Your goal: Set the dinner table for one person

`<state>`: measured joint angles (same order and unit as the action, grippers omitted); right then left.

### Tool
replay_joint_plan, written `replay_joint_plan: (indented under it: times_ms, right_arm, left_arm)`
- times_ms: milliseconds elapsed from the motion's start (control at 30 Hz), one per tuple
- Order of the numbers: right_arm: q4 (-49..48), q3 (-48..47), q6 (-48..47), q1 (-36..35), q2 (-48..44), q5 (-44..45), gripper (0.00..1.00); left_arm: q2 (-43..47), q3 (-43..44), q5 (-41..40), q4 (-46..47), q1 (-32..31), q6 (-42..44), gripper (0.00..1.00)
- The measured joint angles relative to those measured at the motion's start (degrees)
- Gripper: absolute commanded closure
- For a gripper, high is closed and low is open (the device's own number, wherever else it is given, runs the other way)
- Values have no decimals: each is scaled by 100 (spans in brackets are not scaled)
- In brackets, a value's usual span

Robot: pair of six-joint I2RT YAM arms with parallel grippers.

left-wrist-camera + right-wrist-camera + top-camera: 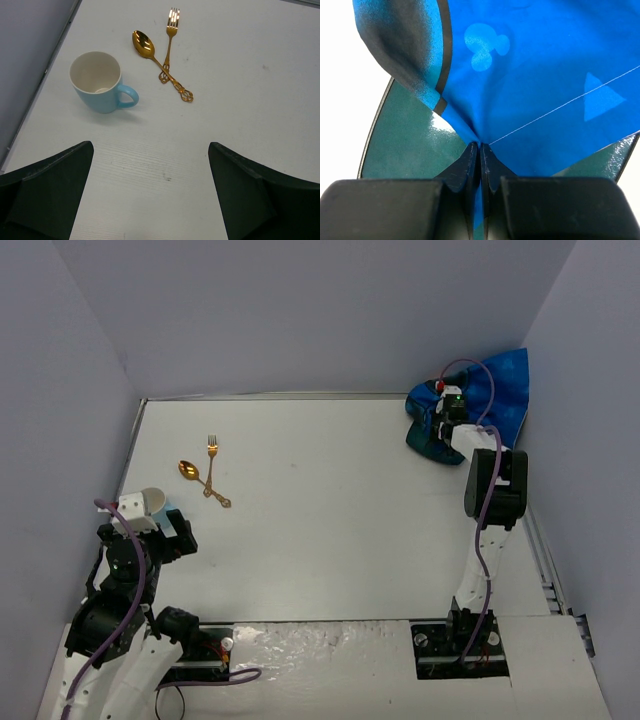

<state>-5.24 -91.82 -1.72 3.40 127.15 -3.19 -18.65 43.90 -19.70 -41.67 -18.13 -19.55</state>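
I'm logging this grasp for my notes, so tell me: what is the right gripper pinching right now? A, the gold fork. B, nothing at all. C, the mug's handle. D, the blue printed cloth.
D: in the right wrist view the right gripper is shut on a fold of the blue printed cloth, with a dark green plate beneath it.

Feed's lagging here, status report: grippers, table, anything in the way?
Copy: left gripper open, near the mug. The right gripper shut on blue cloth covering green plate. The dinner table not set; fork and spoon crossed, far left.
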Motion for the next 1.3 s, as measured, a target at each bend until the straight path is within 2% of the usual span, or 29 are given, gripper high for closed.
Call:
replay_joint_plan:
  times_ms: [167,333,433,567,733,900,1033,1067,1133,1300]
  right_arm:
    - [398,-34,-34,-36,-375,180,100]
    - [950,-36,-54,-279,-1681,585,100]
    - [1412,-94,-49,-841,-2718,897,100]
    - [1867,-123,307,-2225,-3806,1444,100]
    - [2448,214,1363,-4193,-4430,1572,100]
    - [2796,541,2611,-6039,-3973,1817,100]
    - [2805,467,3150,-6883,-2968,1702,100]
    - [2795,382,3228,-6993,-2669,1658,95]
    - [2742,148,3343,-7149,-2079,1469,71]
    - [2647,-224,3440,-7206,-1332,1083,34]
  left_arm:
    - [2,0,25,5,0,7,3]
    - [-128,54,46,-10,7,8,3]
    - [-593,358,95,-11,15,-14,3]
    - [-1390,1115,271,-254,15,-147,3]
    - [-1926,1735,679,-414,15,-368,3]
    - [-1879,1779,990,-707,15,-525,3]
    - [-1697,1779,1068,-945,15,-634,3]
    - [-1647,1779,1065,-1004,15,-659,3]
    - [-1543,1779,1040,-1125,15,-700,3]
    - [-1398,1779,941,-1361,15,-784,3]
